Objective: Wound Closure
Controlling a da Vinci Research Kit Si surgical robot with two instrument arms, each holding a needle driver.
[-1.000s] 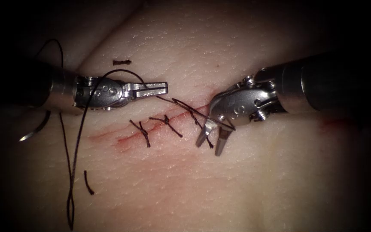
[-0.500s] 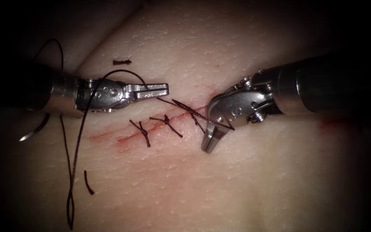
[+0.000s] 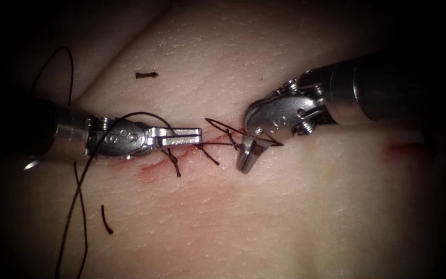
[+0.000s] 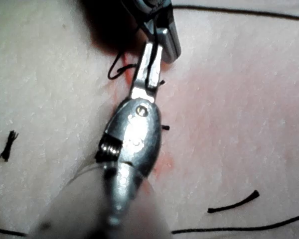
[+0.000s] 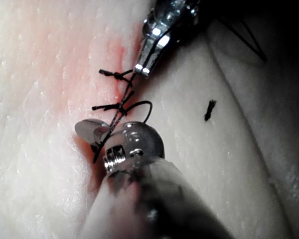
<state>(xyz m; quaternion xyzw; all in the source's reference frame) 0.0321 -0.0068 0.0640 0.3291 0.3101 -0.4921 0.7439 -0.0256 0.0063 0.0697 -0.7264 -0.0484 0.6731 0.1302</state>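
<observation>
Tissue (image 3: 285, 206) bears the cut (image 3: 156, 166); your left pincer (image 3: 194, 136) and right pincer (image 3: 247, 158) both clamp thread (image 3: 222, 144); needle (image 3: 32, 165) lies free at tissue's left edge.

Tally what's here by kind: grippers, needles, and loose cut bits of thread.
Grippers: 2, left and right, each shut on thread
Needle: 1, held by neither, not in the tissue
Cut thread ends: 2
Total: 5

The left tool (image 3: 184, 136) lies over the cut's (image 3: 153, 166) left part on the tissue (image 3: 285, 206), the right tool (image 3: 247, 155) at its right end. The needle (image 3: 32, 164) lies far left, behind the left tool's shaft; a cut end of thread (image 3: 106, 219) lies in front of the cut.
</observation>
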